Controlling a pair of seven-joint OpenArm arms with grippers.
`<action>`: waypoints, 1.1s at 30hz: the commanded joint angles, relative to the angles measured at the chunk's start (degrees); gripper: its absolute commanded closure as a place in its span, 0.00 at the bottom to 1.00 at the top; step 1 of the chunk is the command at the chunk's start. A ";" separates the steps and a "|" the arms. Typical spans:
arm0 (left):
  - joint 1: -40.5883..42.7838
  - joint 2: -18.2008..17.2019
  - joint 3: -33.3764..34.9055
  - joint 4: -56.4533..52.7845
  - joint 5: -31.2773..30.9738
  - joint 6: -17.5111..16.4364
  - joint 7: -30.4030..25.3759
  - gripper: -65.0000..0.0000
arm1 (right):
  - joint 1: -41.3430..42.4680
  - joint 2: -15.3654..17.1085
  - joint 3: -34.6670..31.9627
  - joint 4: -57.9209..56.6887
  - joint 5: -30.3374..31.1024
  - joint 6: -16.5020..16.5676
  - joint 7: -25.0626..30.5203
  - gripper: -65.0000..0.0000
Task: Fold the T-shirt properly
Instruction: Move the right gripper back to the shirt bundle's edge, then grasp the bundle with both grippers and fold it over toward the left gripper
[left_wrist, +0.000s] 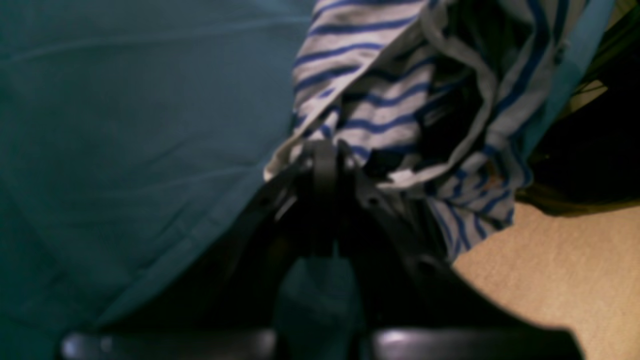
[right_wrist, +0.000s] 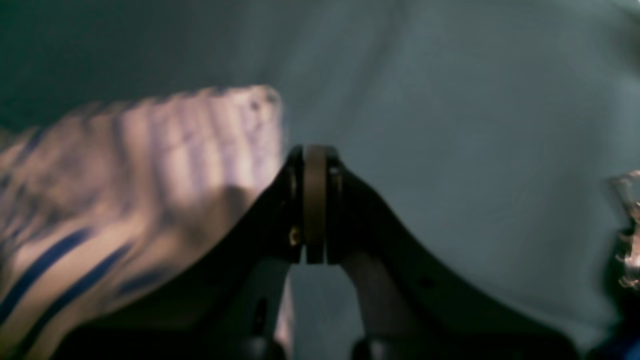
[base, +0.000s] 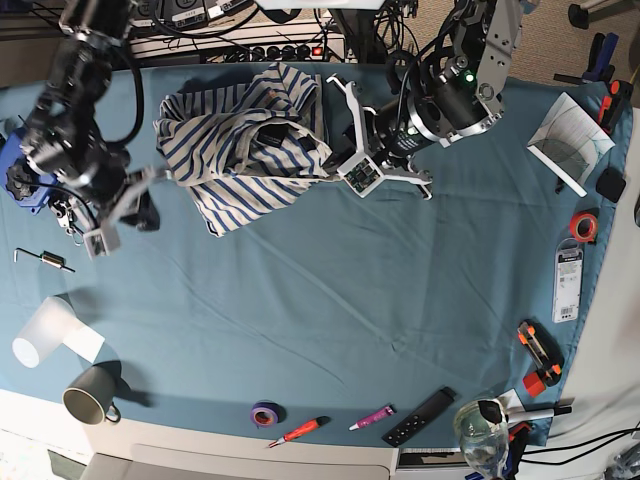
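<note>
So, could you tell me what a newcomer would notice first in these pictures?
Probably the T-shirt, a crumpled striped heap at the far side of the teal table cloth. The left claw is shut on its edge, while the right claw is shut beside it, with no cloth between its tips in the wrist view.

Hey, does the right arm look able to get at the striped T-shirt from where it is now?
Probably yes. The right gripper sits shut and empty right at the T-shirt edge, with bare teal table cloth beside it. Nothing blocks it, though it must open first. The left gripper is pinching the opposite edge.
</note>
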 joint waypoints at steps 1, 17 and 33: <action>0.04 0.02 -0.07 1.01 -0.70 -0.22 -0.96 1.00 | 1.31 0.15 -0.96 -0.17 -0.33 -0.15 0.83 1.00; 0.50 0.04 -0.07 1.01 -0.57 -0.22 -1.20 1.00 | -0.66 -0.57 -11.47 -3.43 12.61 2.78 -14.20 1.00; 3.32 0.07 0.09 0.98 -8.87 -7.61 0.35 1.00 | -0.57 -0.59 -3.10 -1.36 20.24 4.24 -9.31 1.00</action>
